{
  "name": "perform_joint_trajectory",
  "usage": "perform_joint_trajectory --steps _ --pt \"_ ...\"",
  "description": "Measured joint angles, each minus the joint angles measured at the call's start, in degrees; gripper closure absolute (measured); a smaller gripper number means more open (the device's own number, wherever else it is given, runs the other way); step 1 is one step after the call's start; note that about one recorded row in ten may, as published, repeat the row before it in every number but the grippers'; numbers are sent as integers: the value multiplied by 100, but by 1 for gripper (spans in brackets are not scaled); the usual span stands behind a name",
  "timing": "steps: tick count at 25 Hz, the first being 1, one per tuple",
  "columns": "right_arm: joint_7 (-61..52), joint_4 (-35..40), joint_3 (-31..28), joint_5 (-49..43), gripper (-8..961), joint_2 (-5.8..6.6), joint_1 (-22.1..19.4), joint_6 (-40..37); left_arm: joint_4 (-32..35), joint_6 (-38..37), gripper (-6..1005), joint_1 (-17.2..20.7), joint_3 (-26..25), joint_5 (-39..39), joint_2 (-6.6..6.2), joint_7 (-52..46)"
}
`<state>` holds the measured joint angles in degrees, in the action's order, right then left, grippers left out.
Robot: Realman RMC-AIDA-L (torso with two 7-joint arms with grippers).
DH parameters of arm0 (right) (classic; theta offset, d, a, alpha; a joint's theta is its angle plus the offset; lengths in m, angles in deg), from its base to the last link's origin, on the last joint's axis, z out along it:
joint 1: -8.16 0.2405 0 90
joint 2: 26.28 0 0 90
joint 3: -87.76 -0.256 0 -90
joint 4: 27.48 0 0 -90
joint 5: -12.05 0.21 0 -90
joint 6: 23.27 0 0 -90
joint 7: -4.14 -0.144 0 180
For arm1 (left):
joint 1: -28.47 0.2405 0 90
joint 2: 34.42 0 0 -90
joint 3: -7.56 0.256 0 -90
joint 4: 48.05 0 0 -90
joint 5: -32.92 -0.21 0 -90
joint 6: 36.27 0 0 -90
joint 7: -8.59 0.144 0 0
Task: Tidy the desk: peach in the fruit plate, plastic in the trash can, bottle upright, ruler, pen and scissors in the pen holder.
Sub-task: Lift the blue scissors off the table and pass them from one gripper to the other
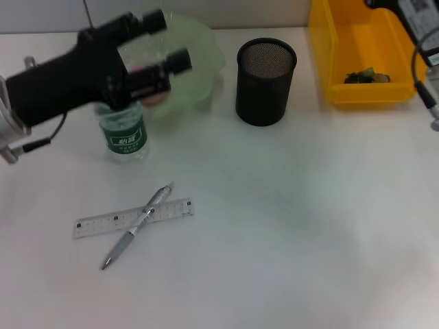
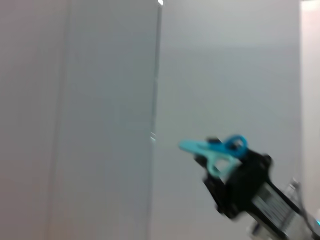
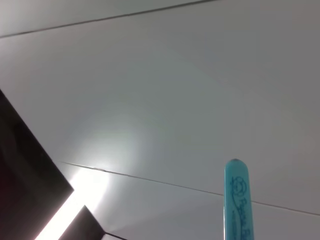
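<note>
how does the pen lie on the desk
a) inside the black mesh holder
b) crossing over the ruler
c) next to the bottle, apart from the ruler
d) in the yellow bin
b: in the head view the pen lies slantwise across the ruler on the bare desk, well apart from the black mesh holder and the yellow bin.

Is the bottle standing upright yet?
Upright: in the head view the bottle stands on its base beside the fruit plate, label level, its top hidden under the left gripper.
</note>
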<state>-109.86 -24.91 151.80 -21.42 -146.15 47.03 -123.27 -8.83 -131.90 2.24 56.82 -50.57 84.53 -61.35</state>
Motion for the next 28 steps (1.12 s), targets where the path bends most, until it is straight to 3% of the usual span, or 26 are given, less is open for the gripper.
perform_joint_trajectory --steps 5,18,28 --pt "258 -337 9 -55 729 0 370 95 -56 316 315 -50 43 420 13 228" --pt "279 -476 75 -222 728 0 974 781 328 1244 317 -169 1241 1395 14 245" --pt "283 -519 44 -428 729 0 1124 1032 462 1695 318 -191 2019 2233 14 472"
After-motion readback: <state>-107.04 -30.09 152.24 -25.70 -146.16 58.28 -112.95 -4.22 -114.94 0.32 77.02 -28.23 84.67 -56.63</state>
